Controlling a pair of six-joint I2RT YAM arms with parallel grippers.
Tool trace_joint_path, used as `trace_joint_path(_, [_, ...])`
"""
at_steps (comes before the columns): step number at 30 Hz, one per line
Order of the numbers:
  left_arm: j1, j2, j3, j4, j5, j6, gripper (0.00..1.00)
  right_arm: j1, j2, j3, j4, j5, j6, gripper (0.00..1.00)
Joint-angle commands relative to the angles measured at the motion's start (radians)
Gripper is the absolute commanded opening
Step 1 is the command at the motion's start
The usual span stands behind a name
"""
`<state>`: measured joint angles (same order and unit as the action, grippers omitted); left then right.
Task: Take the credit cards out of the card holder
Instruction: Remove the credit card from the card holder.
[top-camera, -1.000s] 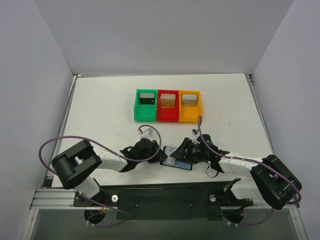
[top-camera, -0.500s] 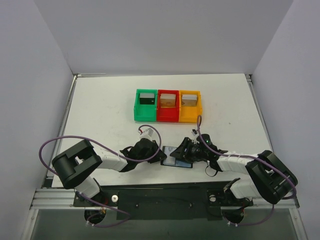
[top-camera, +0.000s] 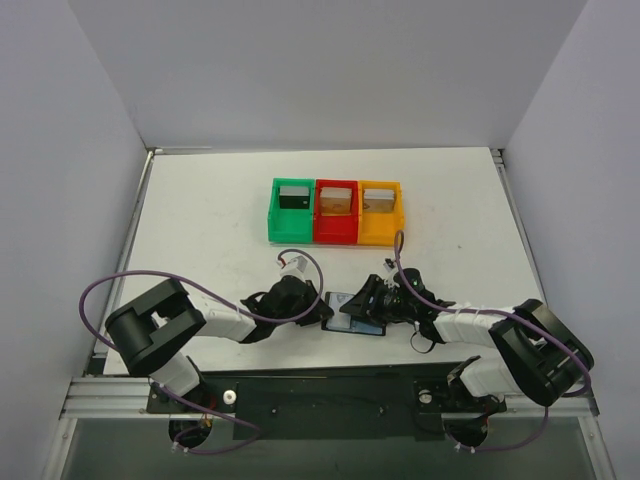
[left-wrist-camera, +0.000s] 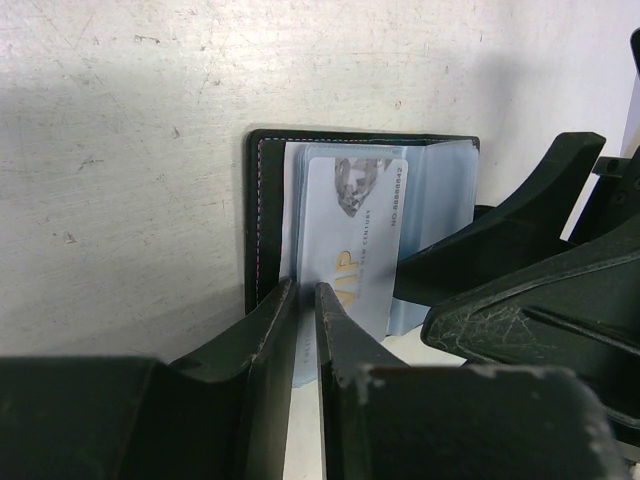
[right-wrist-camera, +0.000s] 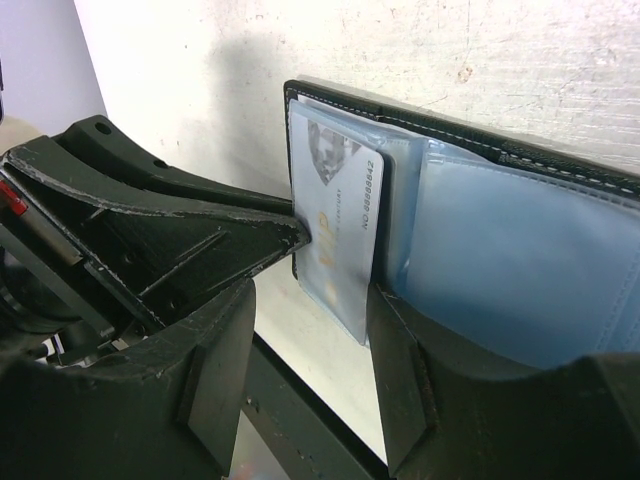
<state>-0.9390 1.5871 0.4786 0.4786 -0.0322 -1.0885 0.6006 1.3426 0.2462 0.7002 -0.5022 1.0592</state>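
While your right gripper (right-wrist-camera: 312, 298) stands open astride the small black folding card holder (left-wrist-camera: 262, 220), lying open between the arms by the white table's (top-camera: 200, 220) near edge, your step is grasping a pale blue plastic card (left-wrist-camera: 350, 240). The left gripper (left-wrist-camera: 305, 292) has its jaws nearly together at the card; whether it holds, you cannot tell. Next, pinch firmly and pull left.

My left claw (left-wrist-camera: 305, 310) narrows its jaws at the edge of the pale blue card (left-wrist-camera: 352, 235), while my right arm (top-camera: 480, 327) shifts slightly inward.
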Motion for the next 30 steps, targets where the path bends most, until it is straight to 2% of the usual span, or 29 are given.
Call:
trace_joint_path(1, [-0.023, 0.076, 0.011, -0.124, 0.069, 0.035, 0.24, 0.008, -0.020, 0.022, 0.173, -0.058, 0.027, 0.44])
trace_joint_path(9, [-0.021, 0.034, -0.006, -0.121, 0.054, 0.038, 0.31, 0.008, -0.011, 0.028, 0.144, -0.058, 0.015, 0.44])
trace_joint_path(22, [0.000, -0.119, -0.060, -0.152, -0.012, 0.024, 0.33, 0.008, -0.029, 0.028, 0.099, -0.047, -0.008, 0.44])
trace_joint_path(30, [0.000, -0.058, -0.049, -0.103, 0.029, 0.018, 0.33, 0.008, -0.010, 0.028, 0.128, -0.062, 0.001, 0.45])
